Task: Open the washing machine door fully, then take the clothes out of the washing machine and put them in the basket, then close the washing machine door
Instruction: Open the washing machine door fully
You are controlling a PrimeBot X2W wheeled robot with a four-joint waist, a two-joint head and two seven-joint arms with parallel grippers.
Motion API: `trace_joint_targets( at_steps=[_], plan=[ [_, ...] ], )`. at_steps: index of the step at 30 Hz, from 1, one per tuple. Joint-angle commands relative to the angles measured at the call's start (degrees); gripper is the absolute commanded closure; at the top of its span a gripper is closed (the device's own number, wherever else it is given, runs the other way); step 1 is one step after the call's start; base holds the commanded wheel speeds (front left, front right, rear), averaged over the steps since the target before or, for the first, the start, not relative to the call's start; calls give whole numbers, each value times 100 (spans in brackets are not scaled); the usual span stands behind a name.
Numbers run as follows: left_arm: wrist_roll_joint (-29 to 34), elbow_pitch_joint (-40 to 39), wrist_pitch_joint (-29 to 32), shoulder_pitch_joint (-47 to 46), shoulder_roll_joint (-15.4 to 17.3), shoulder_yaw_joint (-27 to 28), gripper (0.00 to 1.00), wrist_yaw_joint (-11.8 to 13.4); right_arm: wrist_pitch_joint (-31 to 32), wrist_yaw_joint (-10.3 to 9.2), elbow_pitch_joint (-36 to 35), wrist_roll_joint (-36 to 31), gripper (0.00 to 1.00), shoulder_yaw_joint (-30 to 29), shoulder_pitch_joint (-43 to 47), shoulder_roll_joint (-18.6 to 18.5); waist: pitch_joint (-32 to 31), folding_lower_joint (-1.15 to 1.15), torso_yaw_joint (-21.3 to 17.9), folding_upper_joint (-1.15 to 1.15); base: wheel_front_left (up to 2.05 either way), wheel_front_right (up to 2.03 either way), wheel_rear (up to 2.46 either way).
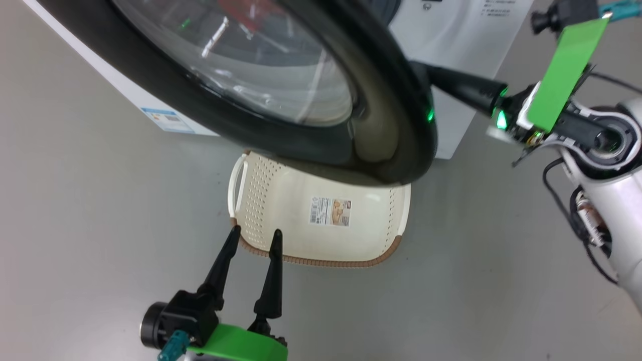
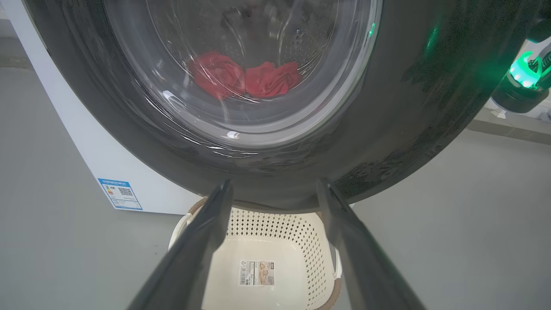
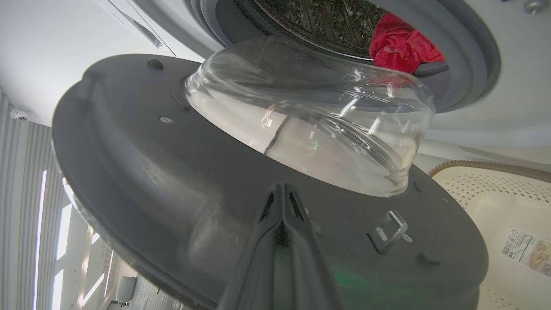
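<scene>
The washing machine door (image 1: 281, 85) stands partly swung out from the washing machine (image 1: 451, 30), not yet at full travel. The right gripper (image 3: 282, 189) has its jaws pressed together on nothing, tips set against the door's grey inner face, just beside the glass bowl (image 3: 310, 125). The left gripper (image 1: 256, 231) hangs with jaws spread and empty near the rim of the basket (image 1: 321, 262). The basket stands on the floor (image 1: 100, 225) at the foot of the machine, partly under the door. The clothes (image 2: 267, 79) lie in two red lumps at the bottom of the drum. Handling, as judged: the door is rigid, hinged and probably fairly heavy, so it will follow a fixed arc. Push on the grey frame toward the free edge (the glossy black rim looks slippery, and the glass should take no point load). The clothes are soft, light and limp. Pinch a raised fold on top of a lump and lift it clear of the rubber ring (image 3: 469, 69) to avoid snagging. The basket looks light and may slide if knocked.
</scene>
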Motion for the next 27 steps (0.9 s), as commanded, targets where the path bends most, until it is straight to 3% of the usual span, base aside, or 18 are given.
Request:
trace_joint_targets(
  at_steps=[1,14,25,27],
  plan=[
    [82,-110,-52,100,63,225,0,-41,58,44,-229,-75,100,22,156,143,-153,0,-28,0,0,0,0],
    [162,-137,-52,447,63,372,0,-94,406,44,-398,-223,100,59,825,496,-558,0,-54,0,0,0,0],
    [201,-185,-52,427,63,453,0,-187,208,44,-213,-497,100,-248,856,608,-557,0,-72,0,0,0,0],
    [224,-172,-52,426,63,493,0,-223,142,44,-180,-563,85,-302,889,605,-579,0,-89,0,0,0,0]
  ],
)
